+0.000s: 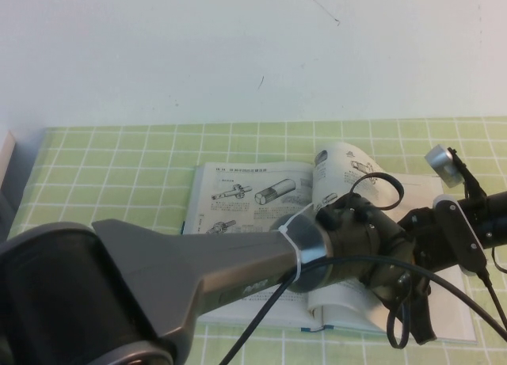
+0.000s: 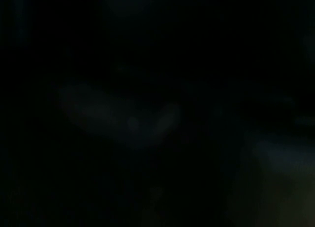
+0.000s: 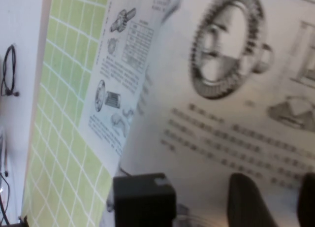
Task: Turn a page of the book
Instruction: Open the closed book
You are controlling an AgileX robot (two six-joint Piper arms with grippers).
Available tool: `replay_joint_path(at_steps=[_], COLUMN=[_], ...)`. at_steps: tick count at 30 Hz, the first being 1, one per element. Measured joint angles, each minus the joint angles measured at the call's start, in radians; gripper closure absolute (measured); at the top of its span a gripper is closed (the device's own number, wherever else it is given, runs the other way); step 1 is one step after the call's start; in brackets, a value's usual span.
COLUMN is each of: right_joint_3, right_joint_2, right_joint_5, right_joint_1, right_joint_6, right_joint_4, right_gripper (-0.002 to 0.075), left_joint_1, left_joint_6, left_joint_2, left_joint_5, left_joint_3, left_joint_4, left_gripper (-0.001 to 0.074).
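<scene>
arm (image 1: 198,262) blocks book (image 1: 238,195); right hand (image 3: 266,200) at page (image 3: 236,113)

A green checked tablecloth (image 1: 119,155) (white grid lines) meets a white wall (image 1: 198,48).

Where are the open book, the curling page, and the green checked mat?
Open book with printed machine drawings (image 1: 238,203): high view, on its flat left-hand page.
Curling white page with round gear drawings (image 1: 337,169): high view, on its lifted, arched upper part.
Green checked mat (image 1: 119,167): high view, bare squares left of the book.
</scene>
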Motion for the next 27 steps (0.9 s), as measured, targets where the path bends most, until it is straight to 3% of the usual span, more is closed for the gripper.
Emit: replay_joint_path(at_steps=[9, 21, 27], right_joint_3=[0.000, 0.004, 0.004], right_joint_2=[0.000, -0.030, -0.164], right_joint_5=[0.012, -0.035, -0.133], right_joint_1=[-0.008, -0.008, -0.008], right_joint_6=[-0.023, -0.058, 0.002], right_joint_4=[0.004, 0.006, -0.100], right_gripper=[0.0702, 0.0728, 0.0728], left_joint_1=[-0.002, -0.002, -0.005], left_joint_6=[0.007, 0.007, 0.012], left_joint_2=[0.000, 0.006, -0.034], left_joint_5=[-0.009, -0.013, -0.047], left_joint_3=[0.000, -0.006, -0.006], left_joint_4=[0.000, 0.011, 0.021], left_gripper=[0.0737, 0.0737, 0.0737])
